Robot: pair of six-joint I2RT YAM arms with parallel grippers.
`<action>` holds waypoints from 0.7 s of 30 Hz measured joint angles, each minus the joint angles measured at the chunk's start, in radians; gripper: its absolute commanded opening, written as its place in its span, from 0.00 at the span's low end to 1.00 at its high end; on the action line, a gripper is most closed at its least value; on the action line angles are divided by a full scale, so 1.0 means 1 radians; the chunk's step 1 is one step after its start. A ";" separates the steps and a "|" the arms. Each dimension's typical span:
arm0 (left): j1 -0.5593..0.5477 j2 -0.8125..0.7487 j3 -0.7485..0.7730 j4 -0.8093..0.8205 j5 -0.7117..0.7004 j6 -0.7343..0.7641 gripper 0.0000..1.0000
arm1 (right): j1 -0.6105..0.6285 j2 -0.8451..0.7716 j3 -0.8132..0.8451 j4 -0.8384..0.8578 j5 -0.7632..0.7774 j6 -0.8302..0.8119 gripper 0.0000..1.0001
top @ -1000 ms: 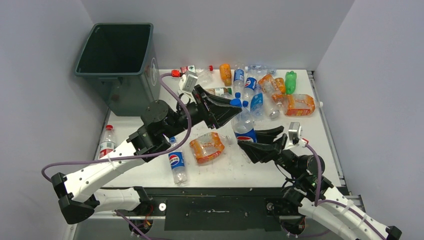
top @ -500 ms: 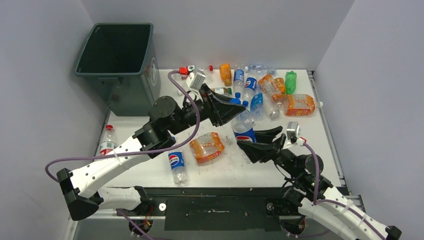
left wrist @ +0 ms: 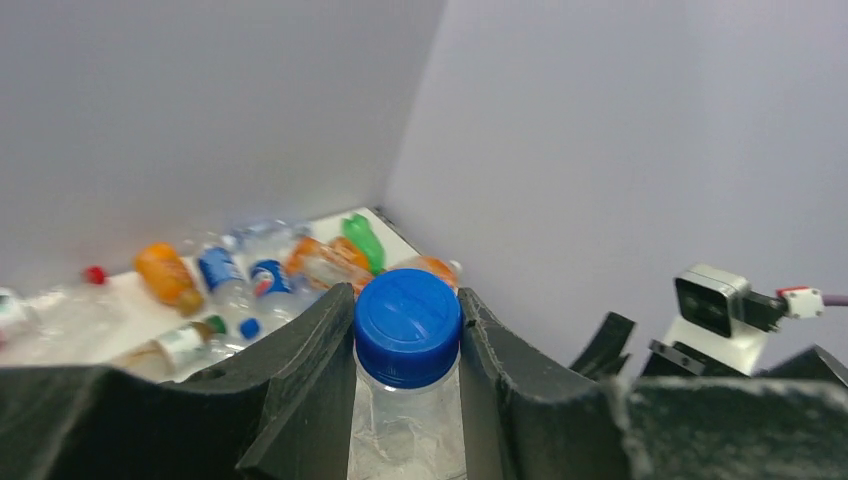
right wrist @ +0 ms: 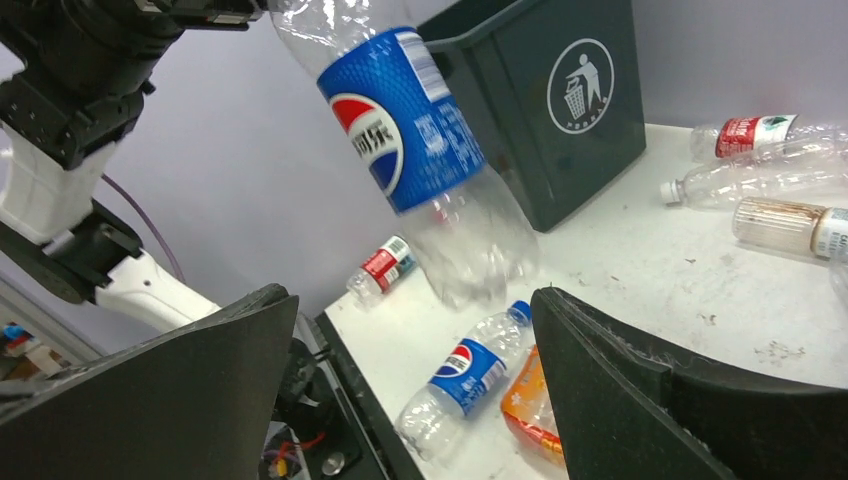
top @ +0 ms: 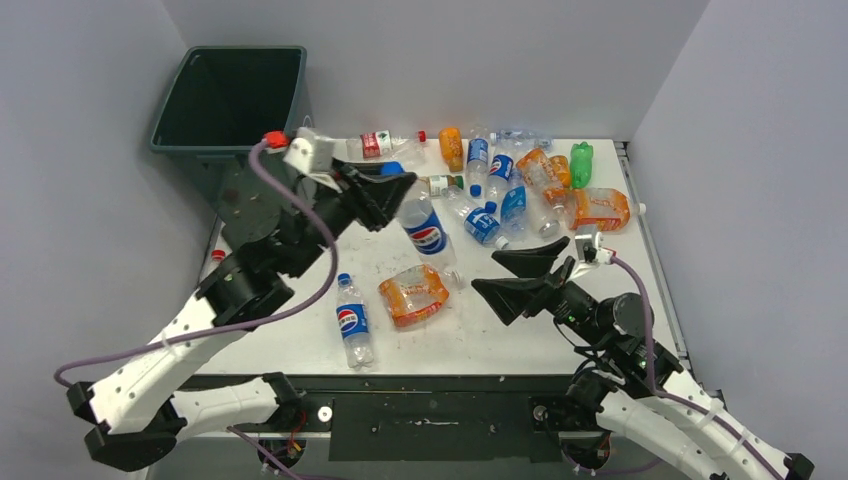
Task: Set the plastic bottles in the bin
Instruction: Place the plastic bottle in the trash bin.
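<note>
Your left hand point(top: 398, 188) is clenched on the clear Pepsi bottle point(top: 426, 236), its fingers point(left wrist: 300, 360) pinching the neck right under the blue cap point(left wrist: 408, 325). The body hangs tilted below and ahead of that hand, clear of the table point(top: 470, 340). The bin point(top: 230, 49) stands just behind and to the left of that hand. Your right hand point(top: 520, 270) is spread wide and holds nothing. The lifted bottle hangs in front of it and above it.

The bottle looks empty, so expect it to be very light. Judging by the dented ones lying about, the walls are thin and would buckle under a squeeze. The neck and cap are the stiff part, so the hold you have is the sound one, though the long body can swing like a pendulum from so high a pinch. The blue label looks like smooth film and would probably slide in a side grip.

Of the bottles below the left hand, the crushed orange one point(top: 413, 293) is flat and soft, so take it across a folded edge or at the neck. The small Pepsi bottle point(top: 352, 320) lies on its side and may roll when nudged. Most of the others are heaped beyond your right hand.
</note>
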 measured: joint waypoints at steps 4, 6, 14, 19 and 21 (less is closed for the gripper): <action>0.008 -0.116 0.023 -0.043 -0.158 0.122 0.00 | 0.000 -0.002 0.039 -0.030 0.010 0.027 0.90; 0.008 -0.148 0.053 -0.046 -0.232 0.193 0.00 | 0.000 -0.011 0.042 -0.060 0.037 0.023 0.90; 0.037 -0.177 0.064 0.248 -0.532 0.616 0.00 | 0.000 -0.100 -0.041 -0.165 0.312 -0.029 0.90; 0.248 -0.038 0.183 0.328 -0.556 0.692 0.00 | 0.000 -0.093 -0.146 -0.175 0.363 -0.011 0.90; 0.384 0.023 0.235 0.313 -0.518 0.615 0.00 | 0.000 -0.064 -0.158 -0.175 0.365 0.010 0.90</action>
